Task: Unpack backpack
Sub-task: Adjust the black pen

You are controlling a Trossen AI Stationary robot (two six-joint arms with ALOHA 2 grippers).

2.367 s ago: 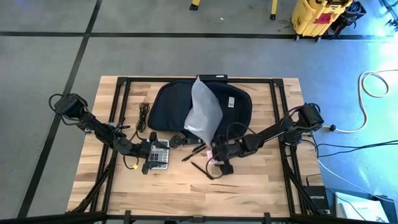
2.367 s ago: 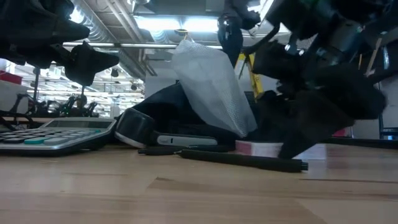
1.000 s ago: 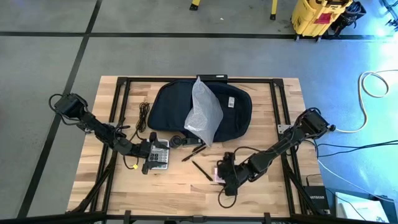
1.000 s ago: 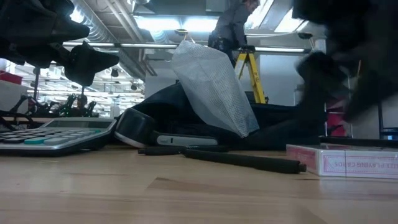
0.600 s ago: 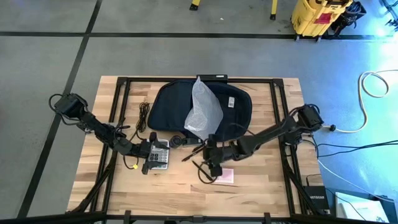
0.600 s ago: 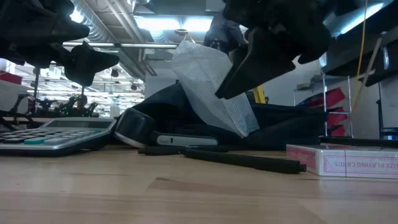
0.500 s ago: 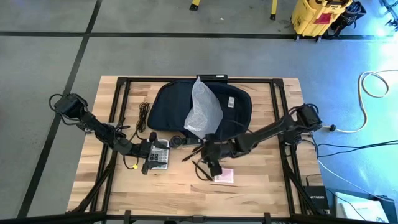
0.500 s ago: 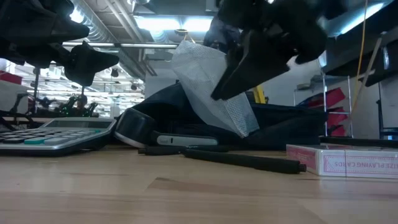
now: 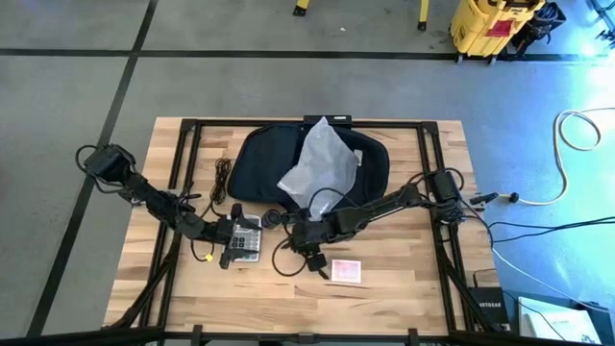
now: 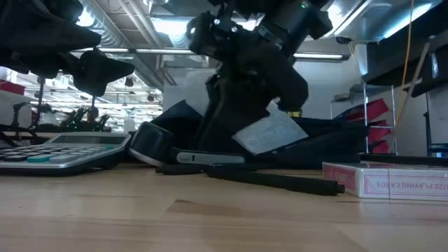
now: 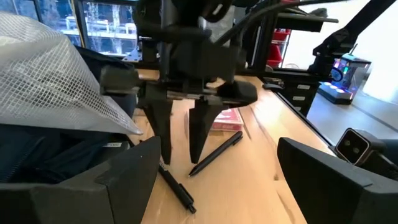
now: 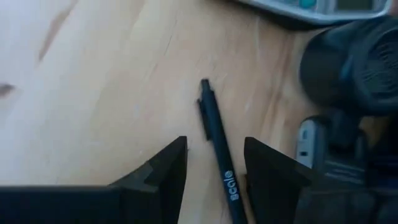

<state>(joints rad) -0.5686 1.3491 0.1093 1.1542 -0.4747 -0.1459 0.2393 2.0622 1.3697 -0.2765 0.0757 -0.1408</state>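
Your backpack [image 9: 264,163] lies flat at the far middle of the wooden table [image 9: 413,293], dark and rounded. A crinkly clear plastic bag [image 9: 319,165] sits on it toward its right half; you cannot tell from here whether the bag's lower end is still inside the pack. Nothing else of the pack's contents shows.

Your right gripper [image 9: 309,246] is above the table just in front of the backpack's near edge, apart from the fabric. In the right wrist view its two fingers [image 12: 160,171] stand a narrow gap apart, above a black pen [image 12: 219,165] lying on the wood; the pen shows between them, but neither finger can be seen pressing on it, so you cannot call it gripped. The left wrist view shows the same fingers pointing down beside that pen [image 11: 216,153], with a second pen [image 11: 176,190] nearer the camera.

A pink box of playing cards [image 9: 346,271] lies on the table just to the near right of that gripper. A small round black object [image 9: 274,218] rests by the backpack's near edge.

Your left gripper [image 9: 233,243] hangs over a calculator [image 9: 249,235] at the near left, well apart from the backpack, its fingers spread wide and holding nothing. A black cable [image 9: 221,181] lies beside the pack's left edge.
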